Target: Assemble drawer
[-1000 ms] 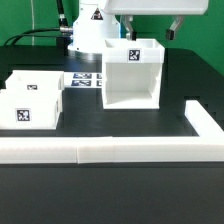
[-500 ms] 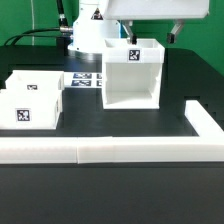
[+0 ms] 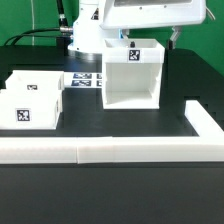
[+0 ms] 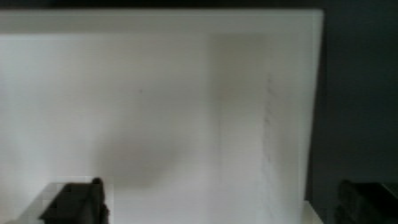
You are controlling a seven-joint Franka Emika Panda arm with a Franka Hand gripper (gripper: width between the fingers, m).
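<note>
Dark bench (image 3: pixel 110 190) bears the boxy housing (image 3: pixel 130 80), empty as far as we see; pincer (image 4: pixel 217 203) spread wide above it.

Franka Panda at work: the arm (image 3: pixel 88 30), seen at the far side of the scene, is glossy white, built of rounded, tubular links on a white base. Its hand body (image 3: pixel 150 12) is a broad, boxy block in white and pale grey with softened edges. The gripper (image 4: pixel 221 205) ends in two slim, blocky black fingers (image 4: pixel 71 203), blurred in the wrist view. Black cables (image 3: pixel 35 36) trail at the far left beside the base. A warning-triangle label and small screws can be made out.
</note>
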